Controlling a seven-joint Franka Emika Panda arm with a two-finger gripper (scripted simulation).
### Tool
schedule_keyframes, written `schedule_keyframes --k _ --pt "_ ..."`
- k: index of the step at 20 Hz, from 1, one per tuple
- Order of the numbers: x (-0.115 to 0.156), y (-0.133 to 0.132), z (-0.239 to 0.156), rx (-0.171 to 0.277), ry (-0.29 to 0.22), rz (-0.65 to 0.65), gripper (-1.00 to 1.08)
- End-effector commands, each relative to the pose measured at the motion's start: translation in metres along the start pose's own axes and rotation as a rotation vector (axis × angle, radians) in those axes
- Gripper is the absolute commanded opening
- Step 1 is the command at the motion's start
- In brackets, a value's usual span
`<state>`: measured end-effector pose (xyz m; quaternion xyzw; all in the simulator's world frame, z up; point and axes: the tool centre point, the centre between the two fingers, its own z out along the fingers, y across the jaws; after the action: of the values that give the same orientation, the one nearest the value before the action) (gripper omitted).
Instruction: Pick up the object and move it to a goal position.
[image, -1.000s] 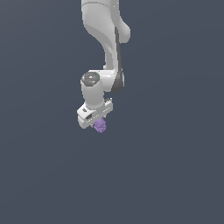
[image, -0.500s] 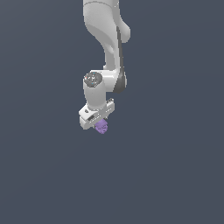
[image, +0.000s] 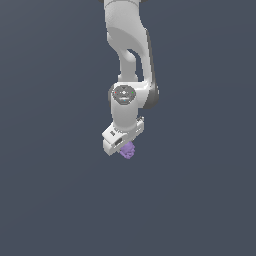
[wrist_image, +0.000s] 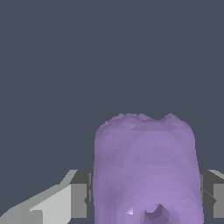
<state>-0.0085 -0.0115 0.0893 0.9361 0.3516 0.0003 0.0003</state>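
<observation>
A: The object (image: 128, 149), a lumpy light-purple piece, sits in the tool (image: 126, 148), poking out just below the white body in the exterior view. No goal marker shows in either view.

B: And in the wrist view?

A: The object (wrist_image: 146, 170) fills the space between the two fingers (wrist_image: 78, 200), touching both. So the tool is closed down on the object, open only as wide as the piece itself.

B: Is it off the ground?

A: Can't tell for sure. The background is flat grey and no worktop edge or shadow shows. It looks carried, but that is a judgement.

B: Risks?

A: Slip, mainly. The piece is wide enough to fill the gap between the fingers and irregular, so the pads likely bear on bumps rather than flat faces. A fast swing or a hard stop by the arm (image: 127, 55) could make it twist or drop out.

B: Anything else?

A: The object hangs to one side of the tool body in the exterior view, so the hold may be off-centre, which would help it rotate. Letting go early would also leave it short of the goal.
</observation>
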Motion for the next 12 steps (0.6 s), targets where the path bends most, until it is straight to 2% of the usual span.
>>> schedule_keyframes --k 1,7,12 --pt "0.023 -0.005 -0.005 0.000 0.000 0.000 -1.00" --pt "0.076 -0.017 -0.018 0.000 0.000 0.000 -1.00" --pt "0.106 -0.022 -0.024 0.001 0.000 0.000 -1.00"
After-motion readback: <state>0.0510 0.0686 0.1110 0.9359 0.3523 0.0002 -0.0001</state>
